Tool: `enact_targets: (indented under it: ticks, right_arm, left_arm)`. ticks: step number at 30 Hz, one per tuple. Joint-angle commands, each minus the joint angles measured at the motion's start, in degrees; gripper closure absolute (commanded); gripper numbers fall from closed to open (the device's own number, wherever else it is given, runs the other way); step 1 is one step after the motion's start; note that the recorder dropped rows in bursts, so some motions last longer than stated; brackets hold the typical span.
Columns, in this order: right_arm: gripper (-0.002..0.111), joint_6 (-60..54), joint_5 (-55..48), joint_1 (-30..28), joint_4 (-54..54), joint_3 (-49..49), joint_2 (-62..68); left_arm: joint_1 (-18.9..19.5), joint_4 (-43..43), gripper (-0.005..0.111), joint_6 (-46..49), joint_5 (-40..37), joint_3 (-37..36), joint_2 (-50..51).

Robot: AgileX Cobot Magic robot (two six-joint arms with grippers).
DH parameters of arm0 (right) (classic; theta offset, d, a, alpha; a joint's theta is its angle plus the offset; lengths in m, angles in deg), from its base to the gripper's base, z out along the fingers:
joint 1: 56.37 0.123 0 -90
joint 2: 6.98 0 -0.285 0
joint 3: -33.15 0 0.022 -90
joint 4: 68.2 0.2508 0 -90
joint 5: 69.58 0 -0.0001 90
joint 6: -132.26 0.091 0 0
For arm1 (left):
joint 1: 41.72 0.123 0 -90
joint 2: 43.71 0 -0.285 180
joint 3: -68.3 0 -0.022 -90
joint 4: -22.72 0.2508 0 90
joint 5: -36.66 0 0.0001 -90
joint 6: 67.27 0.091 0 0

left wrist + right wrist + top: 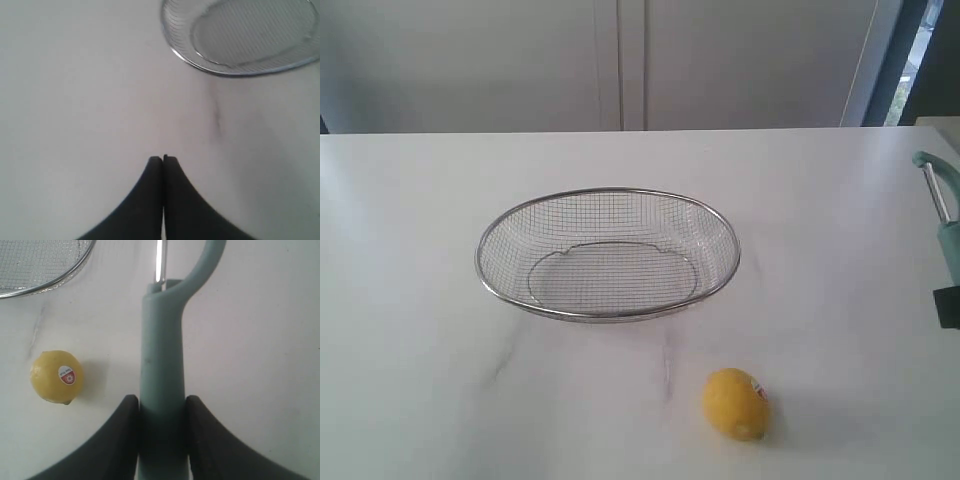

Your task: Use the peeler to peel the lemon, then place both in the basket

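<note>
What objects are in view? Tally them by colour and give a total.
Yellow: 1, the lemon
Teal: 1, the peeler, held in the right tool
Silver: 1, the basket
Total: 3

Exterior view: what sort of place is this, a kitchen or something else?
Likely a staged kitchen-style test bench: a plain white table, pale cabinet panels behind, and a wire basket, a lemon and a peeler held in the right gripper.

1. it looks like a kitchen: a white countertop (410,300) with faint grey veins.
2. pale cabinet doors (740,60) stand behind it.
3. a wire basket (610,317), a lemon (735,403) and a peeler (950,250) are there.
</note>
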Motion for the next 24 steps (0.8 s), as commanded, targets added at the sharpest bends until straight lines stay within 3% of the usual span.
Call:
enact_targets:
  ticks: [1,3,11,16,24]
  right_arm:
    - [0.108,0.07,0.09,-0.37,0.18,0.16,-0.35]
    - [0.108,0.07,0.09,-0.37,0.18,0.16,-0.35]
    - [0.108,0.07,-0.18,-0.37,0.18,0.16,-0.35]
    - [0.108,0.07,-0.47,-0.37,0.18,0.16,-0.35]
    - [0.108,0.52,-1.12,-0.37,-0.55,0.80,-0.35]
  left_arm:
    - [-5.41,-12.18,0.107,15.20,-5.70,1.03,5.03]
    - [-9.17,-14.48,0.107,19.40,-6.46,1.03,7.66]
    - [-24.24,-10.47,0.107,19.14,-6.68,4.70,18.72]
    - [-34.27,-5.29,0.107,18.11,-6.52,11.74,26.25]
    - [-48.07,10.81,0.107,14.55,-7.31,26.21,38.54]
